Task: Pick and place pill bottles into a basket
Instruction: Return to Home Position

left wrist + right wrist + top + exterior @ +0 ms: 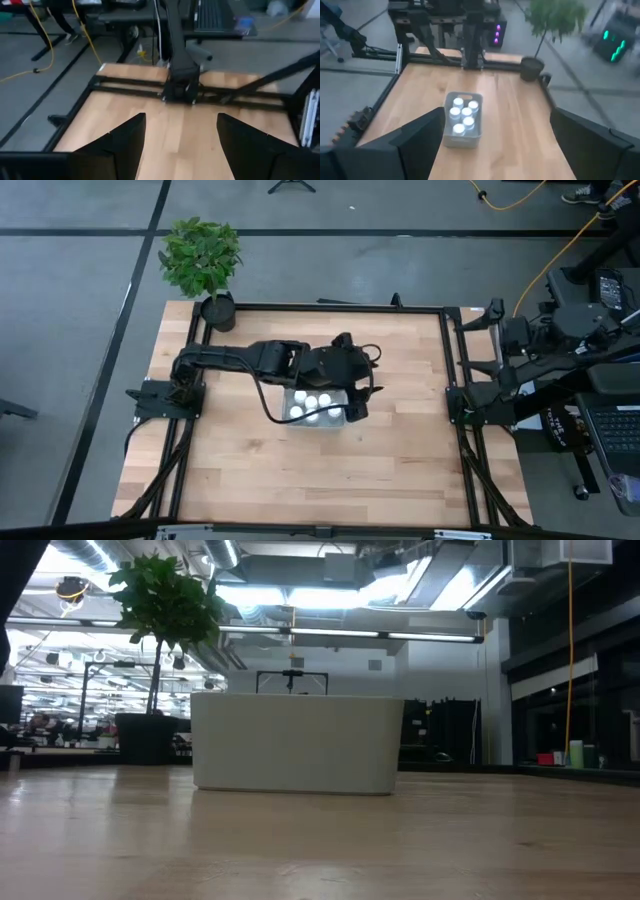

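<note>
The basket (296, 416) is a small pale tray near the table's middle; in the low view (298, 744) it rests flat on the wood. Several white pill bottles (312, 402) stand upright inside it, and the right wrist view (461, 116) also shows them there. My left gripper (354, 408) is stretched out over the basket's right end; in its wrist view (181, 122) the fingers are partly open with only bare table between them. My right gripper (463, 346) waits at the table's right edge, open and empty (497, 114), facing the basket from a distance.
A potted plant (205, 265) stands at the table's far left corner. A black frame (330, 307) runs around the table. The right arm's base (181, 80) stands ahead of my left gripper. Bare wood (330, 480) lies on the basket's near side.
</note>
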{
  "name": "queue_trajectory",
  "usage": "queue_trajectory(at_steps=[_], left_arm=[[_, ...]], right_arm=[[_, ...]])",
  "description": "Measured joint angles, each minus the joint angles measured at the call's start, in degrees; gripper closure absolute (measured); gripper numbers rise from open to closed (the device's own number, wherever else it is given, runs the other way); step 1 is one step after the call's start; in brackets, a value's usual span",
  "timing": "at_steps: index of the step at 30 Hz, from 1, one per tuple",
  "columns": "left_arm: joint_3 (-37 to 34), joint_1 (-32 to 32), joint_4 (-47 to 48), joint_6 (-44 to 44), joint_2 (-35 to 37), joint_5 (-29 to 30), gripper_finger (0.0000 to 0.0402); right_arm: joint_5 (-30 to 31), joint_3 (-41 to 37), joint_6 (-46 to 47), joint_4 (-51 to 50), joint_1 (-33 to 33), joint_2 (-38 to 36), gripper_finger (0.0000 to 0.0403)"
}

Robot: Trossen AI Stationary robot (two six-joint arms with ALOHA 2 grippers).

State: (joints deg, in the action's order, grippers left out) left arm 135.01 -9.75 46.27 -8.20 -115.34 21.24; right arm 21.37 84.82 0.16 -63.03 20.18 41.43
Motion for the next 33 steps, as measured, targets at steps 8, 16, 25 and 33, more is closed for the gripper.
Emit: queue_trajectory(at_steps=[8,16,25,33], left_arm=[[-0.52,0.57,19.09,-6.69,10.35,18.96,0.0164],[-5.5,-0.22,24.59,-5.19,27.97,34.71,0.0164],[-17.66,0.36,24.23,-6.69,44.84,34.72,0.0164],[-31.87,0.36,24.23,-9.62,52.84,34.51,0.0164]], right_arm=[[-0.09,2.64,-11.71,3.79,0.0,-2.45,0.0044],[-7.34,2.99,-5.55,1.47,0.0,-9.66,0.0043],[-8.99,-2.49,4.22,-4.19,-0.02,-12.75,0.0044],[-7.44,-13.85,7.18,2.58,0.0,-19.16,0.0043]])
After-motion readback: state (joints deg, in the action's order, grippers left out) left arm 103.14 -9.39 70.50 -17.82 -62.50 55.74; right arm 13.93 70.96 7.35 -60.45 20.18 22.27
